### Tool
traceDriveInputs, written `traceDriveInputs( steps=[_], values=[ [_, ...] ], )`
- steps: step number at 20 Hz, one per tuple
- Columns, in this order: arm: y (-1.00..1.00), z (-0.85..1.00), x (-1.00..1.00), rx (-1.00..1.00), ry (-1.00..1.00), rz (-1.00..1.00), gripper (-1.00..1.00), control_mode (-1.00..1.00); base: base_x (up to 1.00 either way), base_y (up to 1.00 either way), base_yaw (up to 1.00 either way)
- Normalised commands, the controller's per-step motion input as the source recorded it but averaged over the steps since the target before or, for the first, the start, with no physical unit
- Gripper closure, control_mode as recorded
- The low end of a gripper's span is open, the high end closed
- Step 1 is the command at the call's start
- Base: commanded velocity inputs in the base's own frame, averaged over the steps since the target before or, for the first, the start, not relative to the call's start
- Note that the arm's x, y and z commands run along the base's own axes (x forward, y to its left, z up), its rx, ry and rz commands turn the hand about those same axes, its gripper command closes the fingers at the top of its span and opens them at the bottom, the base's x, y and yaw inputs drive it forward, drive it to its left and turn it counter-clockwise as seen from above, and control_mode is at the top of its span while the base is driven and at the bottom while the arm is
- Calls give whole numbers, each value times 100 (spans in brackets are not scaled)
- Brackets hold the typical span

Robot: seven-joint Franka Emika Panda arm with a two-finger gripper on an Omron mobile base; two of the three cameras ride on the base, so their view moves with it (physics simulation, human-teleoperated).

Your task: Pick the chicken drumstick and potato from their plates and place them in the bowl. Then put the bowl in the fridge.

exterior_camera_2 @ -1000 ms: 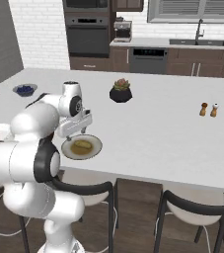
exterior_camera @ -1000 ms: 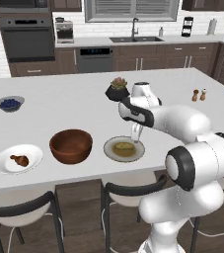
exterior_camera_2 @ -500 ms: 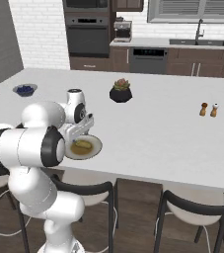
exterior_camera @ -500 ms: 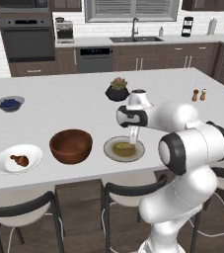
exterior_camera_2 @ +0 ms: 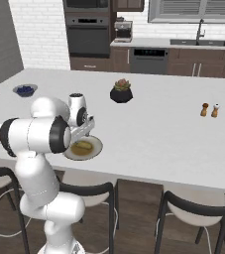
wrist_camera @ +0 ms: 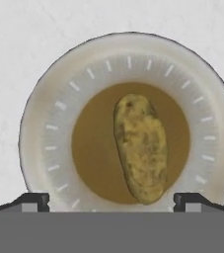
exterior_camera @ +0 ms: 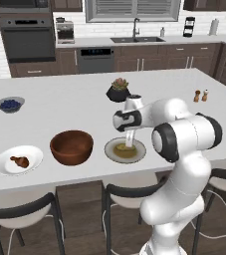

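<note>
Hand view, potato (wrist_camera: 140, 148) on grey-rimmed plate (wrist_camera: 44, 133), fingers (wrist_camera: 34, 200) spread

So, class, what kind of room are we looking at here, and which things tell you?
A home kitchen, rendered: a wall oven, a sink under a window, and a white island counter with stools.

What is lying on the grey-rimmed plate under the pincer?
One oblong yellowish-tan potato lies on the tan-olive centre of the round grey-rimmed plate. The centre beneath the potato is covered.
</note>
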Motion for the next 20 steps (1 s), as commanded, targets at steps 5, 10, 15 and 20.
traceDriveInputs(
  steps=[5, 10, 15, 20],
  values=[
    [5, -31, 35, 0, 0, 0, -100, -100, 0, 0, 0],
    [0, -28, 32, 0, 0, 0, -100, -100, 0, 0, 0],
    [0, -29, 21, 0, 0, 0, -100, -100, 0, 0, 0],
    [0, -36, 0, 0, 0, 1, -100, -100, 0, 0, 0]
  ],
)
